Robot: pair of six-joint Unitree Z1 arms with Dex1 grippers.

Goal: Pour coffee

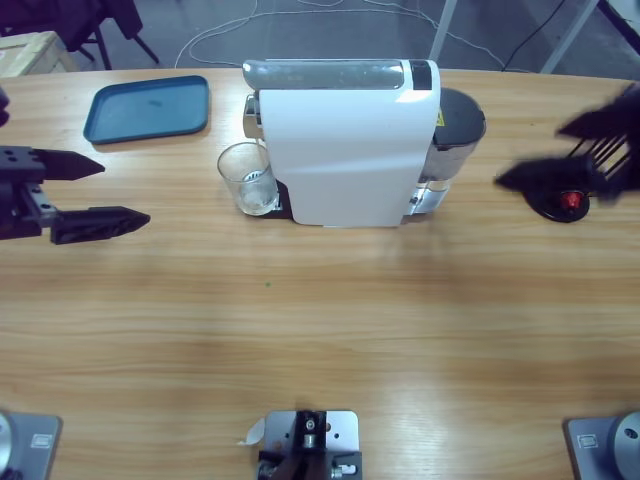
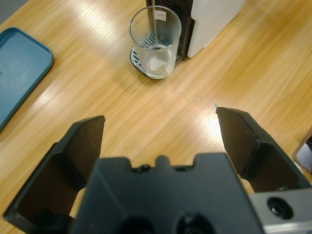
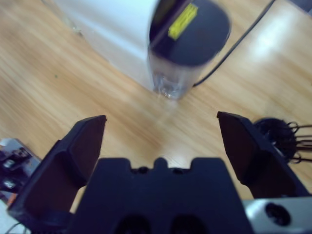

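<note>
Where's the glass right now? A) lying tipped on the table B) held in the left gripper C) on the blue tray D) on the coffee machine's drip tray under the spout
D: the glass stands upright on the drip tray against the coffee machine, while the left gripper is open and clear of it.

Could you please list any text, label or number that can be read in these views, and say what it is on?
None can be read.
Yellow label on the coffee machine's dark water tank: print blurred.
Small mark on the glass near its rim: too small to read.
</note>
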